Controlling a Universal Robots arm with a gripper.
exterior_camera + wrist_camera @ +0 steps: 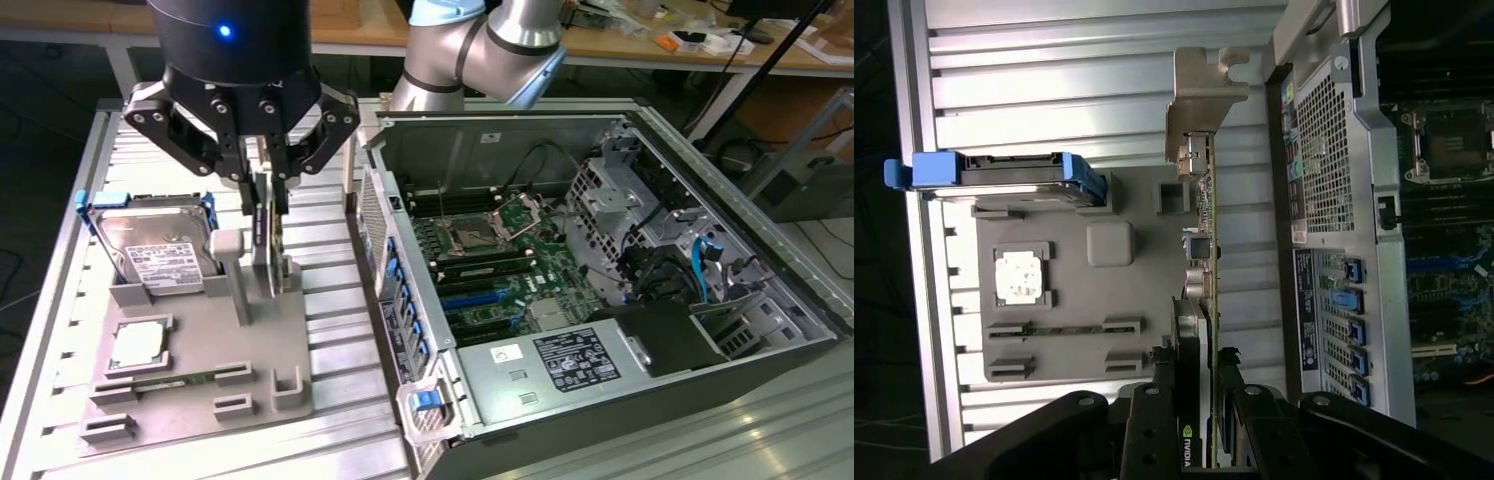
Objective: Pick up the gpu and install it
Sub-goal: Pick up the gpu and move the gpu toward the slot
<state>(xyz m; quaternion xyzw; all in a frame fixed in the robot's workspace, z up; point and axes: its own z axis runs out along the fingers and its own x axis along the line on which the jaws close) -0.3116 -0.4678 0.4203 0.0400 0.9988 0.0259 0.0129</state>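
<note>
The gripper clamps the gpu from above, its fingers closed on either face of the card's top edge. The gpu stands upright on its long edge over the far right part of the grey tray, on the exterior view's left. Seen from the wrist, the card runs edge-on away from the gripper, with its silver bracket at the far end, past the tray's edge. Whether the card is clear of the tray cannot be told. Just left of the gpu a hard drive with blue tabs leans in its holder; nearer the camera lie a CPU and a memory stick. On the exterior view's right, just beside the tray, the case lies open, its motherboard exposed. Tray and case both rest on a slatted metal table.
</note>
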